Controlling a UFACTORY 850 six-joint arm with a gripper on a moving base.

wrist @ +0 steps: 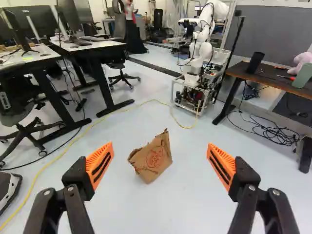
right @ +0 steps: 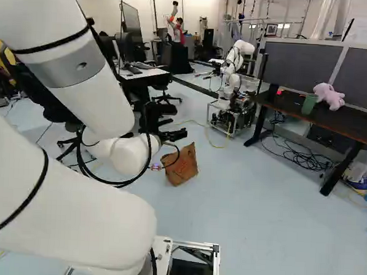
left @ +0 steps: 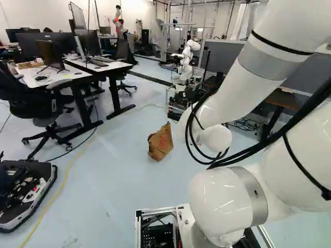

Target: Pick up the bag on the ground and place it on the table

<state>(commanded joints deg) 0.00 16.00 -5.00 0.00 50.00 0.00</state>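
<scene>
One brown paper bag sits on the pale floor, ahead of the wide-open, empty claw. Farther ahead, desks stand left, another robot beyond, a brown tabletop right, bearing a pink plush toy.

The bag is brown, printed in red, and the floor pale blue.

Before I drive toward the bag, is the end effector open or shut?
The end effector is open: its orange pads stand wide apart, touching nothing.
</scene>
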